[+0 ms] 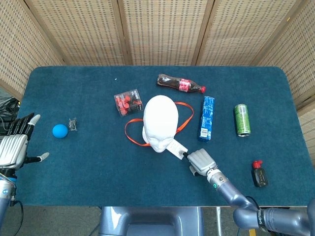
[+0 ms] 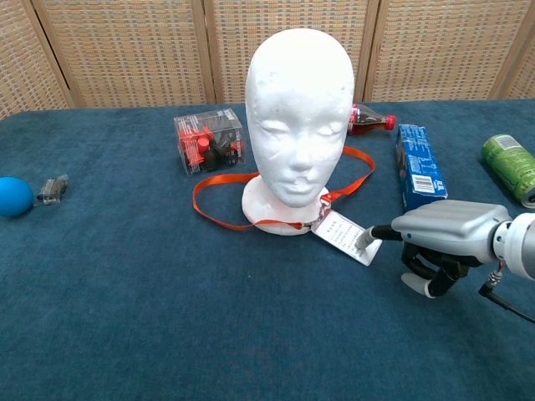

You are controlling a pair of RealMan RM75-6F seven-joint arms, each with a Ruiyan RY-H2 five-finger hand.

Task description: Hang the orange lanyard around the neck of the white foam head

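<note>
My right hand (image 2: 440, 238) touches the badge card (image 2: 345, 236) of the orange lanyard (image 2: 219, 219), lying limp around the white foam head (image 2: 300, 125) base; I judge the stiff card easiest to pinch.

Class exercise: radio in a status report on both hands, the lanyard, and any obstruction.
Left hand open, idle at table edge. Right hand fingertip touching badge card, holding nothing. Orange lanyard flat on table, looped around foam head base. Nothing in the way.
</note>
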